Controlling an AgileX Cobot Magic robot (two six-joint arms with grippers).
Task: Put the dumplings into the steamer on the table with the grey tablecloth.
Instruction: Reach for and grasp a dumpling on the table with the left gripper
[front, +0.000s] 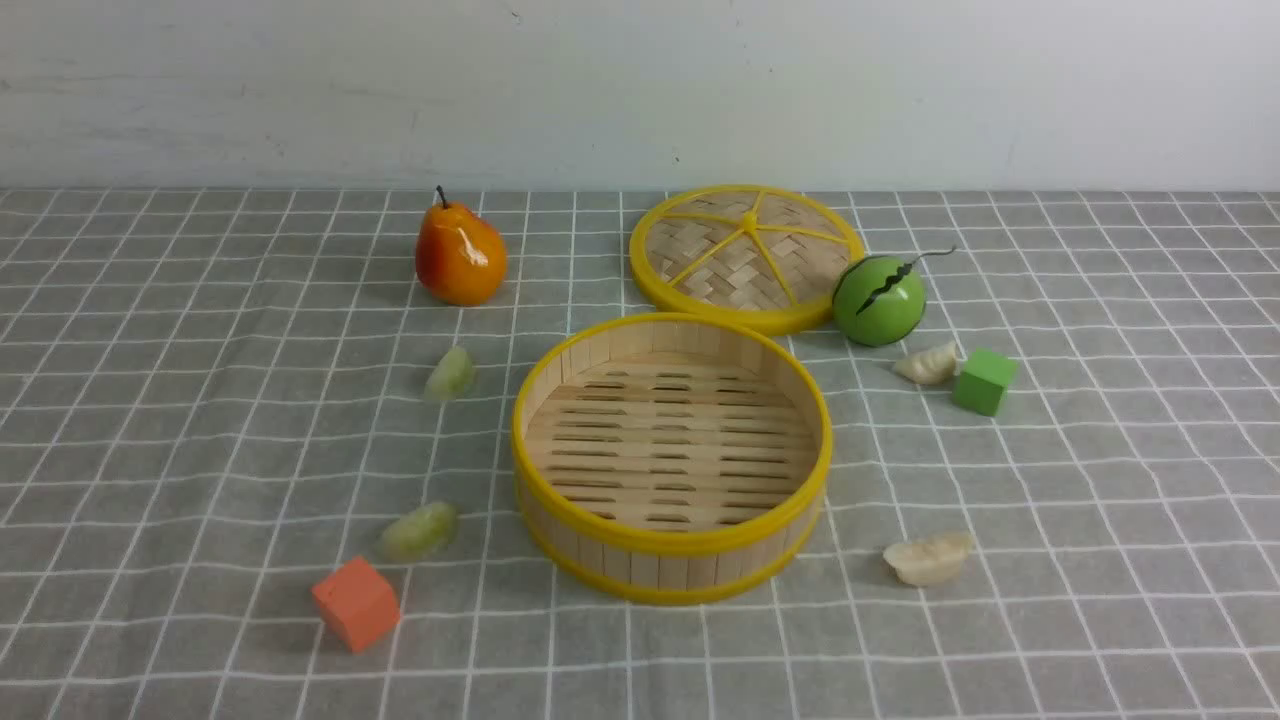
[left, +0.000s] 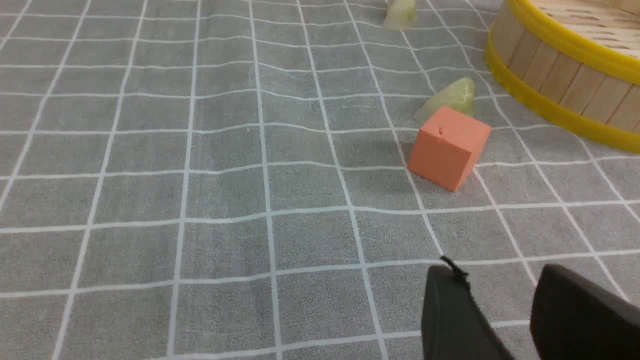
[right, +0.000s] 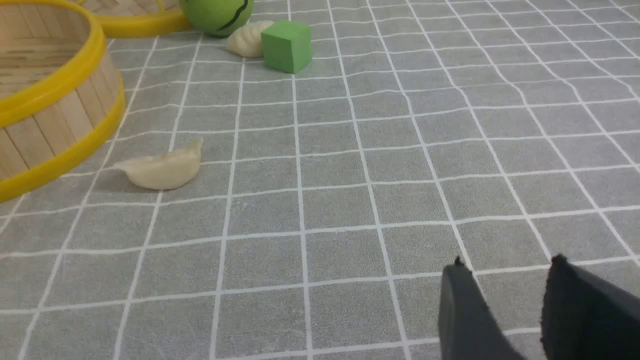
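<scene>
Two green dumplings lie left of the steamer (front: 668, 548) in the front view and two white ones lie right of it. All four rest on the grey tablecloth (front: 200, 430) that covers the bench (front: 1120, 640), outside the steamer. The upper green dumpling (front: 449, 373) sits left of centre, below a toy pear (front: 460, 255). The lower green dumpling (front: 419, 531) is in the lower left, just beside an orange cube (front: 356, 603). The upper white dumpling (front: 927, 363) is right of centre, between a green ball (front: 879, 300) and a green cube (front: 984, 381), close to both. The lower white dumpling (front: 929, 558) lies in the lower right, near the steamer's wall but apart from it. The steamer stands upright in the middle of the frame with its slatted floor in plain sight. A woven lid (front: 745, 255) lies flat just above it in the frame, and the green ball is just beside the lid's right edge.

From the left wrist camera we see the left gripper (left: 500, 280) over bare cloth. Its two dark fingers are parted a little with nothing between them, and it is apart from the orange cube. From the right wrist camera, the right gripper (right: 509, 272) shows the same narrow gap and holds nothing. The lower white dumpling is well apart from it, beside the steamer.
</scene>
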